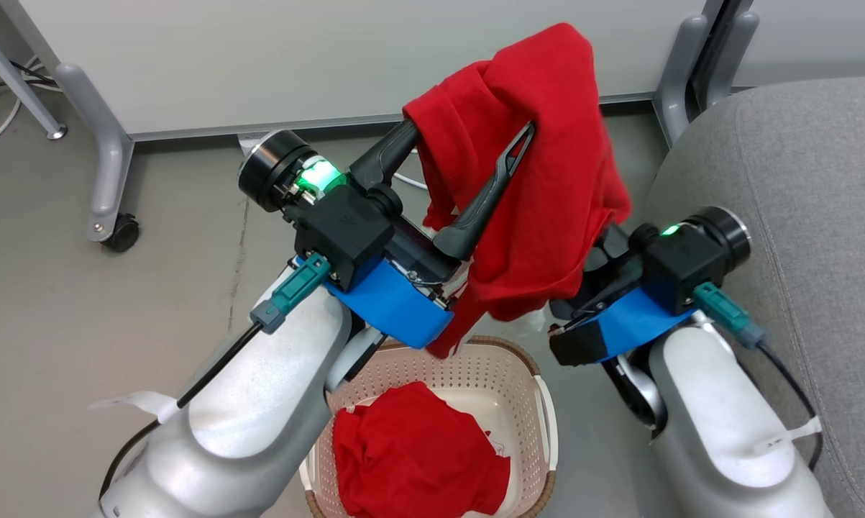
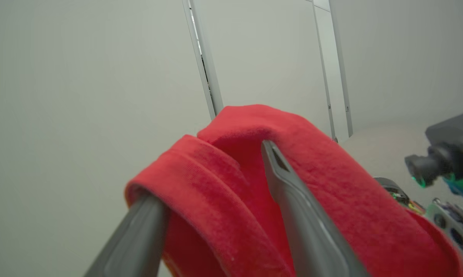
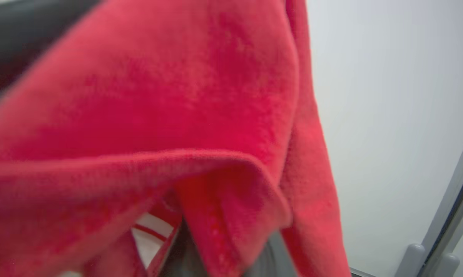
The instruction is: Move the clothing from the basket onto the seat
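One red garment [image 1: 547,180] is held above the basket [image 1: 543,403], draped over the left gripper [image 1: 472,140], whose fingers are spread with one tucked under a fold, so the cloth is hooked there rather than pinched. The right gripper [image 1: 608,252] is buried in cloth and is shut, pinching it. The soft, limp knit could slide off, so it is best swung right slowly to the woven grey sofa [image 1: 799,180]. Another garment [image 1: 418,460] lies crumpled in the perforated plastic basket.
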You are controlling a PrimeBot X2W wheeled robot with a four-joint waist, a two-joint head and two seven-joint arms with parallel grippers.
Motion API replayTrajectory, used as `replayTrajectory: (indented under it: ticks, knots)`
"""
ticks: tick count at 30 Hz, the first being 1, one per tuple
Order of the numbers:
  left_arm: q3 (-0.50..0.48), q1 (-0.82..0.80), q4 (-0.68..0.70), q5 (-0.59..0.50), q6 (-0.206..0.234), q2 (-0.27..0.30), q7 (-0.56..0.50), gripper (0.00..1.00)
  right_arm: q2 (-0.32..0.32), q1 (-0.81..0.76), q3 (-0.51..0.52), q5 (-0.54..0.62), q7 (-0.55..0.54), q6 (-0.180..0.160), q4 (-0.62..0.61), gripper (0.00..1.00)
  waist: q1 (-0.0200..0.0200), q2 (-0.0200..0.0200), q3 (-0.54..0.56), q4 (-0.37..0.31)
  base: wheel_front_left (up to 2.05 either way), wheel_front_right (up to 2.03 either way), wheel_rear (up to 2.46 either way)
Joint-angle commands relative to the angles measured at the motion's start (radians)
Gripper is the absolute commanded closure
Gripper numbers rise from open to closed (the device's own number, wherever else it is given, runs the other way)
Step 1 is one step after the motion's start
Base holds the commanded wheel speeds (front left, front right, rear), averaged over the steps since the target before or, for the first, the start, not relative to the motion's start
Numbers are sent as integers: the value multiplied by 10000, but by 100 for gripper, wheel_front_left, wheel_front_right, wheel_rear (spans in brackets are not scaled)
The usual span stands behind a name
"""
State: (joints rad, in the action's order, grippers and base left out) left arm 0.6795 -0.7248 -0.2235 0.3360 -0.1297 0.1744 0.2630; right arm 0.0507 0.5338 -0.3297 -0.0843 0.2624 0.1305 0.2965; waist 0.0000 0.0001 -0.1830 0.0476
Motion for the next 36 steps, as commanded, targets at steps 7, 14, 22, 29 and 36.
replayTrajectory:
  ticks: [7,14,22,29,36]
  knots:
    - [160,244,-89,48,-9,200,27,0,-5,-265,1021,168,38,5,-415,100,0,-1,-175,-235,0,0,0]
    - [442,537,-141,92,-9,414,27,0,-5,-506,1917,253,38,5,-890,100,0,-1,-343,-764,0,0,0]
    - [1036,780,-132,115,-9,716,27,0,-5,-804,2592,162,38,5,-1381,100,0,-1,-670,-1683,0,0,0]
    - [1419,805,-79,115,-9,945,27,0,-5,-1085,3137,46,38,5,-1804,100,0,-1,-990,-2553,0,0,0]
    - [1464,845,29,-28,-9,1184,27,0,-4,-1499,3752,-36,40,5,-2177,100,0,-1,-1238,-3252,0,0,0]
